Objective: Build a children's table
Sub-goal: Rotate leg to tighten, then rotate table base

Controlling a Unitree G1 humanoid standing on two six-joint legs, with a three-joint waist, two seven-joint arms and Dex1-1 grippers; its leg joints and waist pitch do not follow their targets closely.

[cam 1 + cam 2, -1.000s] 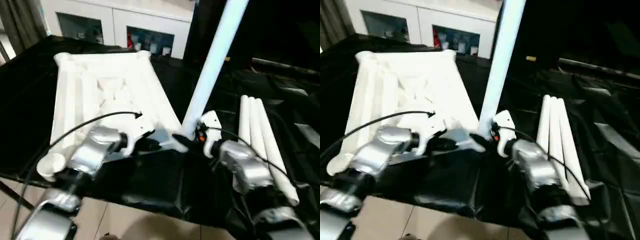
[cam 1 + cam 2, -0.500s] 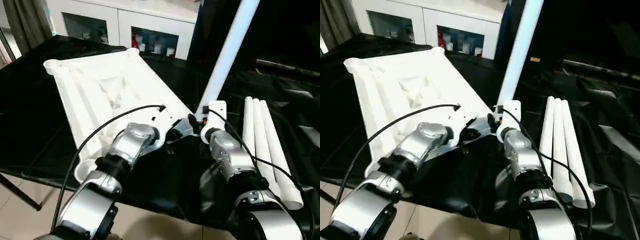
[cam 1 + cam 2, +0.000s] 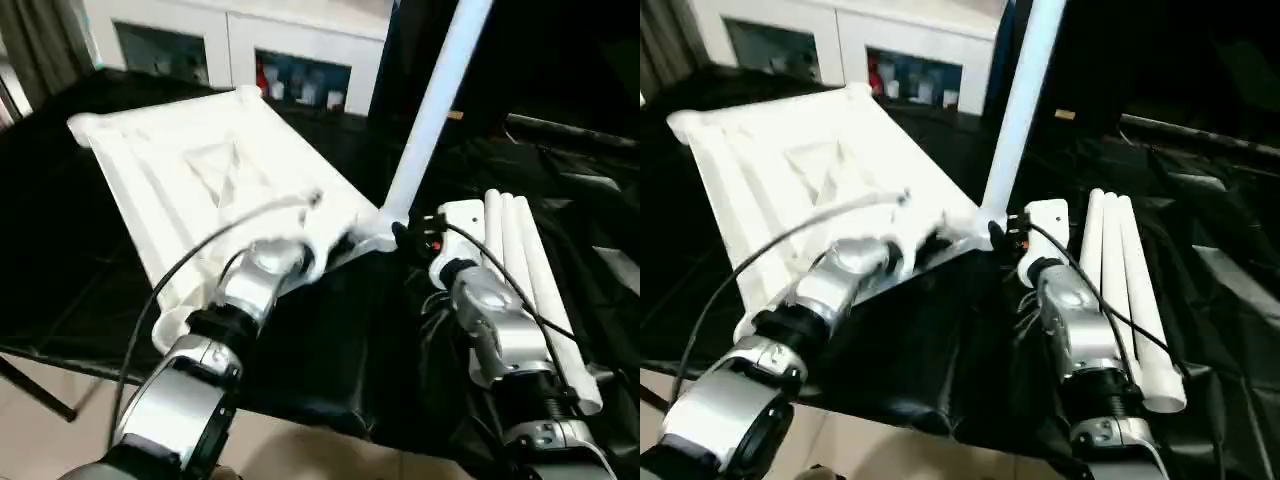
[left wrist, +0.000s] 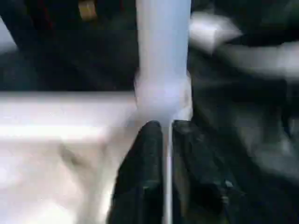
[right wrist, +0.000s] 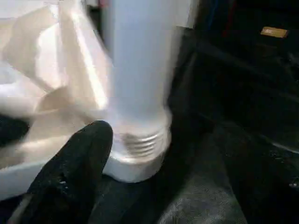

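Right claw (image 3: pixel 1002 238) seems wider around the leg (image 3: pixel 1015 115) than before.

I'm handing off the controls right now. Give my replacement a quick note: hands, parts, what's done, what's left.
Left hand: fingers nearly shut, at the tabletop's near corner socket.
Right hand: open beside the mounted leg's base, not gripping it.
Tabletop: underside up on the black cloth.
One leg stands upright in the near corner socket; threads still show at its base, so check seating.
Three spare legs lie side by side to the right.
Left: fit those three.
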